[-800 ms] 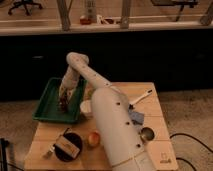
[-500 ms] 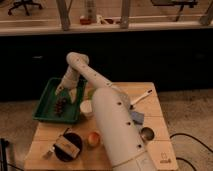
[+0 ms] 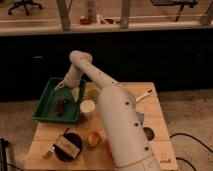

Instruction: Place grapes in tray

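The grapes, a small dark purple-red bunch, lie inside the dark green tray at the table's left side. My gripper hangs over the tray's far right part, a little above and behind the grapes and apart from them. It is open and holds nothing. My white arm rises from the lower right, bends at an elbow above the table's back edge, and comes down to the tray.
A white cup and a pale green round item stand just right of the tray. A round black bowl holding a packet sits in front, with an orange-red fruit beside it. A white utensil lies at the back right.
The gripper held the grapes low in the tray, then let them go. It has lifted up and back, and the grapes stay lying in the tray.
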Robot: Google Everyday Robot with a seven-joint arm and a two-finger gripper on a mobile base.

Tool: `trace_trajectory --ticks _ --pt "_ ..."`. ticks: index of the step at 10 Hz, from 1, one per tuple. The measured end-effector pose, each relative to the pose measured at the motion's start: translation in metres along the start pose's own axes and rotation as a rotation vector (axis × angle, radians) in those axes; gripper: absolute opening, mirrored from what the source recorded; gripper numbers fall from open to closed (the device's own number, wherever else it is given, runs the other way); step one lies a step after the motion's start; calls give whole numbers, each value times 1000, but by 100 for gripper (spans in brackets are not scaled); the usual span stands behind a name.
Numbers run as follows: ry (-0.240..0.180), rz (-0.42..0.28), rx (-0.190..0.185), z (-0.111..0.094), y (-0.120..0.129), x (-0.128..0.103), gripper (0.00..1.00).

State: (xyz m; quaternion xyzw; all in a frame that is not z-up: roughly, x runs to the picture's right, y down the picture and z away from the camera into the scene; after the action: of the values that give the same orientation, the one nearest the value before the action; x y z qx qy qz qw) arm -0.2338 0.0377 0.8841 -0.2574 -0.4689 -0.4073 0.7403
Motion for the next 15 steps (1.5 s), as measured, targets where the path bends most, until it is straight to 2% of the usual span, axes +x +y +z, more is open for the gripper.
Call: trace_trajectory --ticks 6,15 --pt "-1 -13 28 -10 -4 -1 80" --pt "-10 1 46 -16 -7 1 80"
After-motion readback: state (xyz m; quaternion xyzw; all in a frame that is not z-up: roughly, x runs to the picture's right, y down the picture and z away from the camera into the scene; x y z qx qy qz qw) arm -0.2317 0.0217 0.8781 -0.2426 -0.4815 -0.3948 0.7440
